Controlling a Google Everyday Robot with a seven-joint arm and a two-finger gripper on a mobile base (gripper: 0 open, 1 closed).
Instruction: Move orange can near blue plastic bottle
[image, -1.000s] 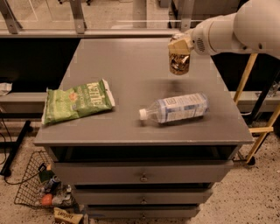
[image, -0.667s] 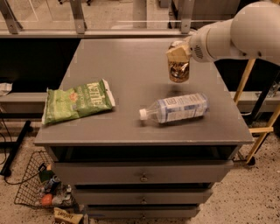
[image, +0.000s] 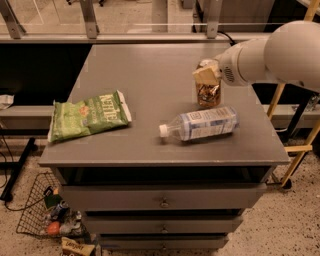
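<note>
The orange can (image: 208, 94) stands upright just behind the blue plastic bottle (image: 200, 124), which lies on its side on the grey cabinet top (image: 140, 65), white cap pointing left. My gripper (image: 206, 75) comes in from the right on a white arm and is shut on the can's upper part. The can's base is at or just above the surface, close to the bottle's body.
A green chip bag (image: 89, 115) lies flat at the left of the cabinet top. Drawers are below the front edge. A wire basket (image: 50, 217) with litter sits on the floor at lower left. Wooden legs (image: 300, 145) stand to the right.
My gripper has carried the can down and nearer, from higher behind the bottle to just behind the bottle's body. The bottle and chip bag have not moved.
</note>
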